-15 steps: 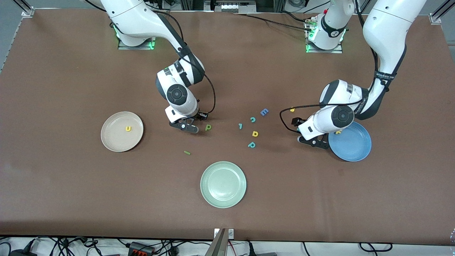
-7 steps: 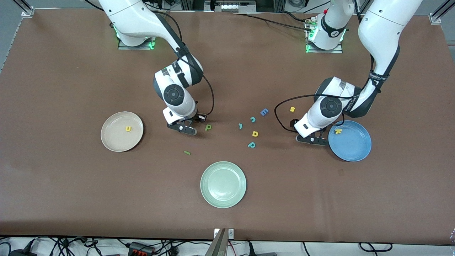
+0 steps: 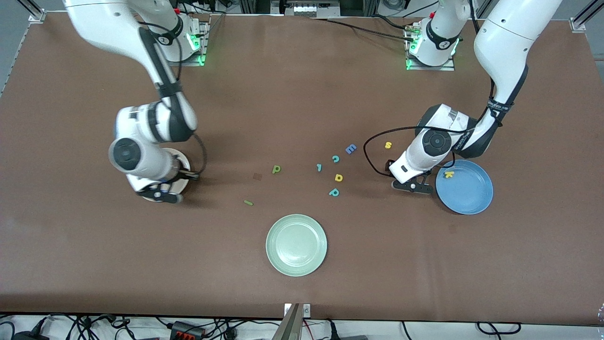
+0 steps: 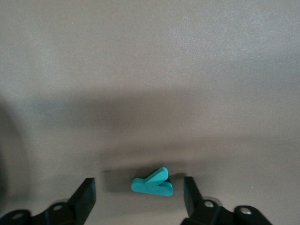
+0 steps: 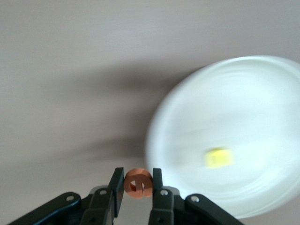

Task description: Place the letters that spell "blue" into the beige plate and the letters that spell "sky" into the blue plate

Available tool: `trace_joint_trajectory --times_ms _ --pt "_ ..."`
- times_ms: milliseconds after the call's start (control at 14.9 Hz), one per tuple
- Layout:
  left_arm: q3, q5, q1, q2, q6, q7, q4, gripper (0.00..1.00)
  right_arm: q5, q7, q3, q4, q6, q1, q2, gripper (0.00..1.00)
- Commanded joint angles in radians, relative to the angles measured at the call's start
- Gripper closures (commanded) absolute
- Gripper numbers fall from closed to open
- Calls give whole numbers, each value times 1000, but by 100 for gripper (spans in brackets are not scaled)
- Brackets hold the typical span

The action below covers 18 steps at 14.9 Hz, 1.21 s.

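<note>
The right gripper (image 5: 138,183) pinches the orange e (image 5: 138,183) by its outer edges, at the rim of the beige plate (image 5: 187,122). The letter looks light and stiff. The left gripper (image 4: 138,194) straddles the teal y (image 4: 152,183), jaws apart. Only the wrist views show both letters.

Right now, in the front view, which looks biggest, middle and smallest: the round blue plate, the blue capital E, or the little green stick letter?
1. Round blue plate, by far.
2. Blue capital E.
3. Green stick letter, slightly smaller.
</note>
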Motion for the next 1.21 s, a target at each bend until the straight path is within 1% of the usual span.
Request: trace_joint_trajectory --times_ms 0,201,470,537,604,672,739,873,1007,1142 --pt "-3 31 2 0 14 -22 -4 38 -4 -101 -48 -25 -40 12 -19 86" --pt "-3 31 6 4 14 -20 -3 57 -4 -149 -50 -26 -37 -22 10 85" --pt "-4 31 6 4 14 -20 -3 80 2 -147 -48 -30 -23 -14 30 84" --pt "-4 31 6 4 14 -18 -1 84 5 -146 -48 -27 -9 -13 44 67" --pt "-4 31 8 1 12 -17 -1 86 11 -133 -47 -25 6 -13 52 13" --pt "-4 31 8 -9 5 -15 0 87 11 -132 -47 -19 0 -10 53 0" --pt "-4 31 8 -41 -6 -6 3 86 11 -132 -47 -14 -5 -2 46 0" --pt "-3 30 12 -88 -76 32 23 86 13 -133 -42 -2 -9 13 17 0" --pt "-4 30 57 -98 -148 125 57 86 16 -115 -42 41 -8 99 15 0" --pt "-4 30 127 -108 -159 263 63 86 16 -49 -42 91 3 189 24 0"
